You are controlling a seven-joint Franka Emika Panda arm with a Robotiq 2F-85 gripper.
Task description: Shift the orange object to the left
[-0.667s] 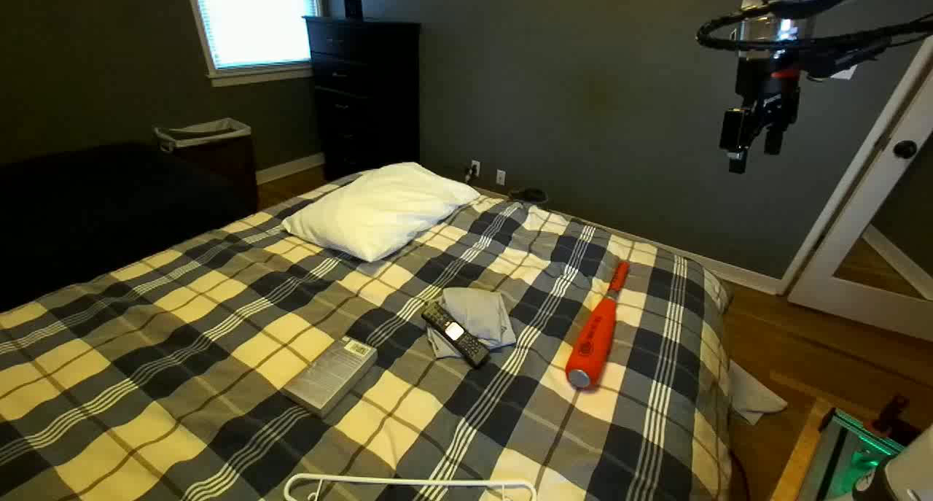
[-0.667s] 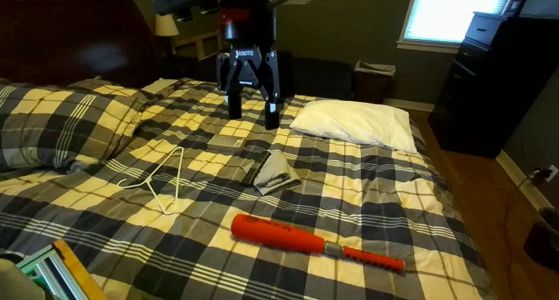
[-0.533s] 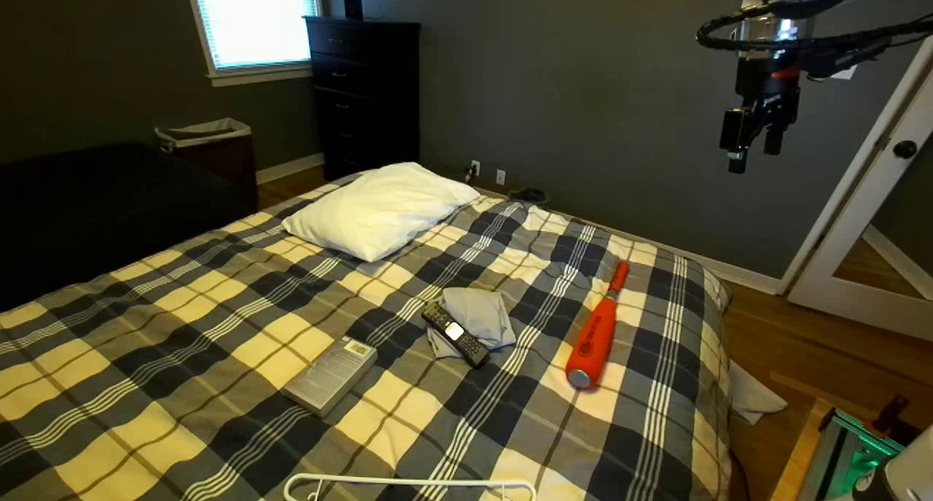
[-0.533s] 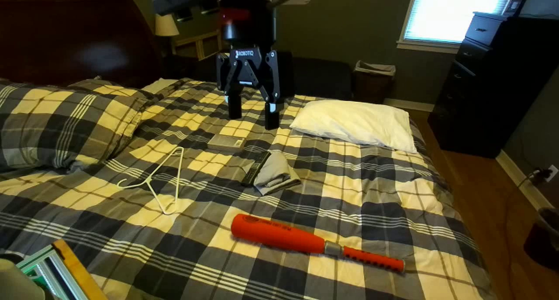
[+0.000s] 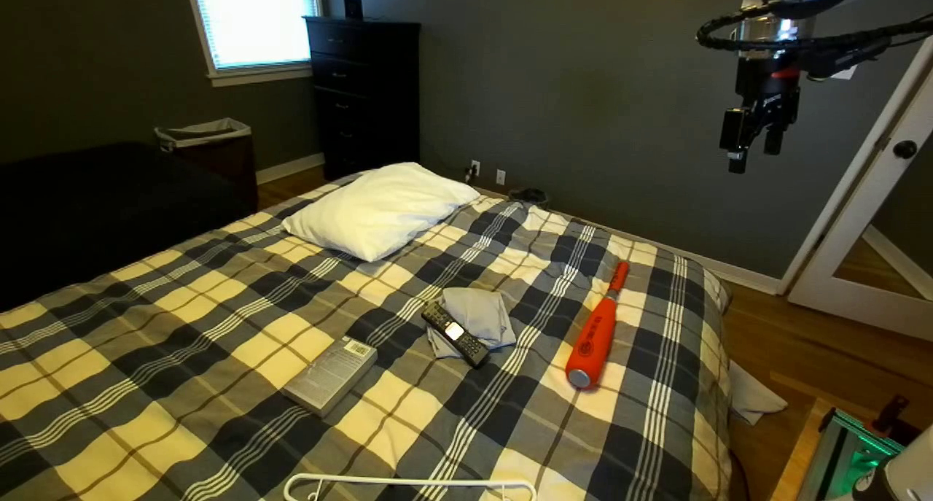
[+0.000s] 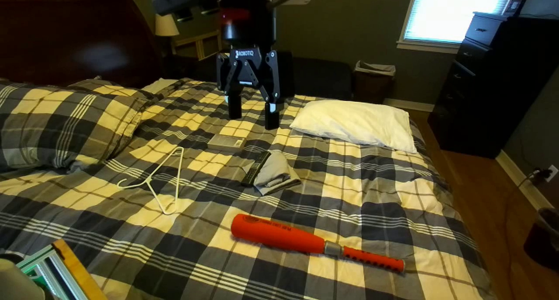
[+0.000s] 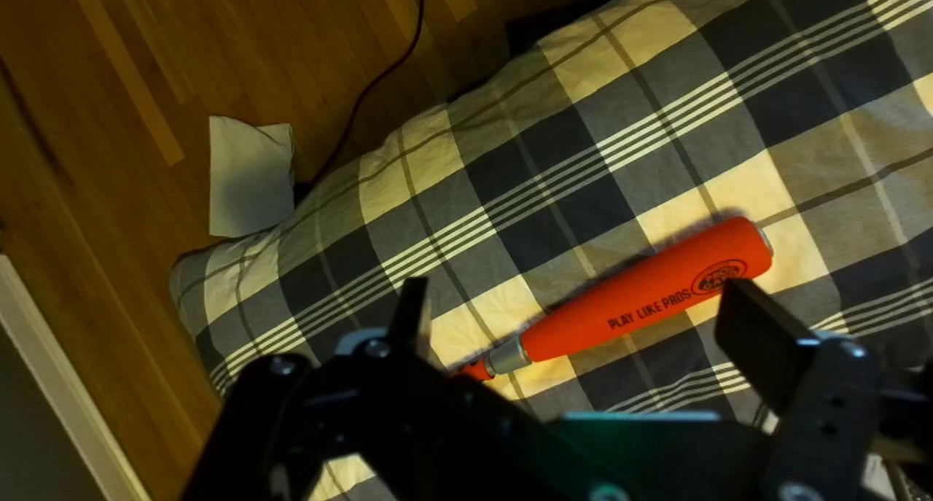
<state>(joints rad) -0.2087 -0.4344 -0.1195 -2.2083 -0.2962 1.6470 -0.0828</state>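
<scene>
An orange-red toy bat lies on the plaid bedspread near the bed's edge, seen in both exterior views (image 5: pixel 592 340) (image 6: pixel 279 234). It has a thick barrel, a silver collar and a thin handle. My gripper (image 5: pixel 755 160) hangs high above the bed, pointing down, in both exterior views (image 6: pixel 253 122). Its fingers are apart with nothing between them. In the wrist view the bat (image 7: pixel 641 297) lies well below the open gripper (image 7: pixel 576 286), tilted across the gap. The left finger hides most of the handle there.
A black remote (image 5: pixel 455 333) lies partly on a folded grey cloth (image 5: pixel 487 315) beside the bat. A grey box (image 5: pixel 332 375), a white hanger (image 6: pixel 178 177) and a white pillow (image 5: pixel 379 209) also rest on the bed. A white cloth (image 7: pixel 251 176) lies on the floor.
</scene>
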